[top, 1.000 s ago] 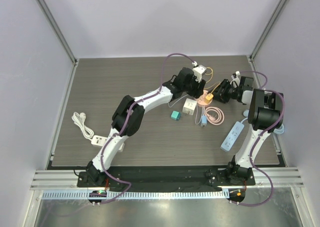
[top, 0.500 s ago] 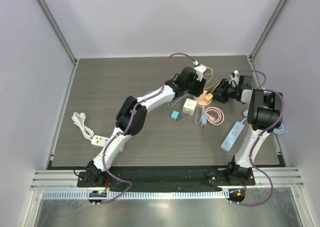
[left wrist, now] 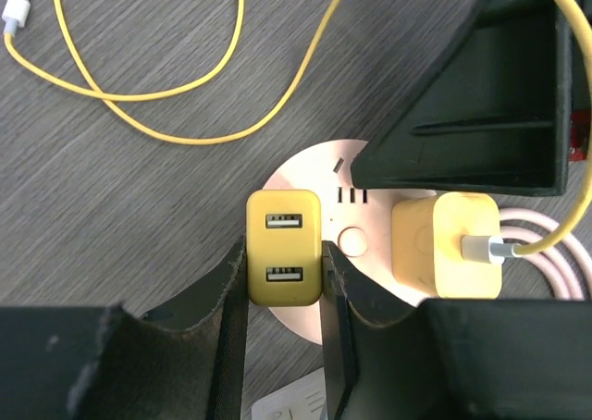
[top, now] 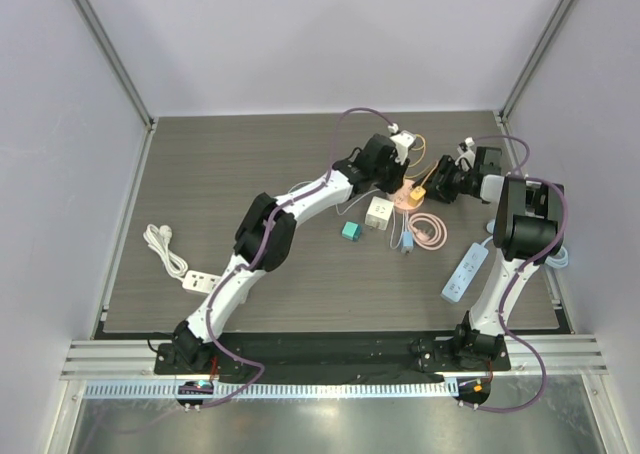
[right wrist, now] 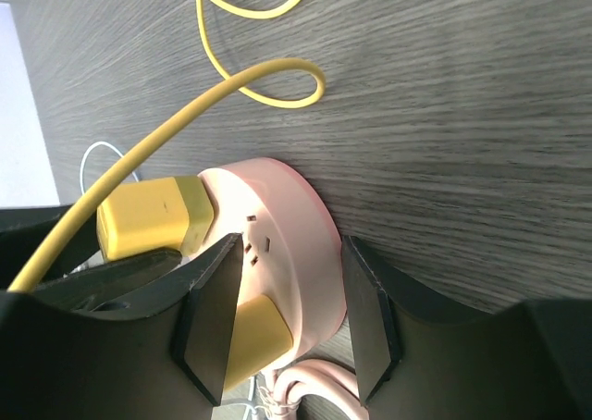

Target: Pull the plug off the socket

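Risk notes, extraction step.

Your left gripper (left wrist: 283,265) is clamped on the yellow plug (left wrist: 284,224), with one finger flat against each long side and the USB ports facing the wrist camera. The plug is seated in the pink socket (left wrist: 301,170), which lies on the table (top: 220,174) toward 2 to 3 o'clock from its centre in the overhead view. Your right gripper (right wrist: 291,272) is closed across the socket's round body and braces it.

Possible failures, as I judge them:

- **Slip.** The plug's sides look smooth and the fingers hold only a narrow band. If you pull before the grip is firm, they may slide off and leave the plug seated.
- **Socket lifting.** The right fingers bear on a curved rim. A hard upward pull could rock or spin the disc out of that hold, so the socket would rise with the plug.
- **Binding.** Any tilt in the pull would jam the prongs, so draw straight out along their axis.
- **Neighbour snag.** A second charger (left wrist: 435,246) sits at 3 o'clock of the plug. Its yellow cable (left wrist: 185,135) arcs across the right wrist view, so a jerk could drag it.
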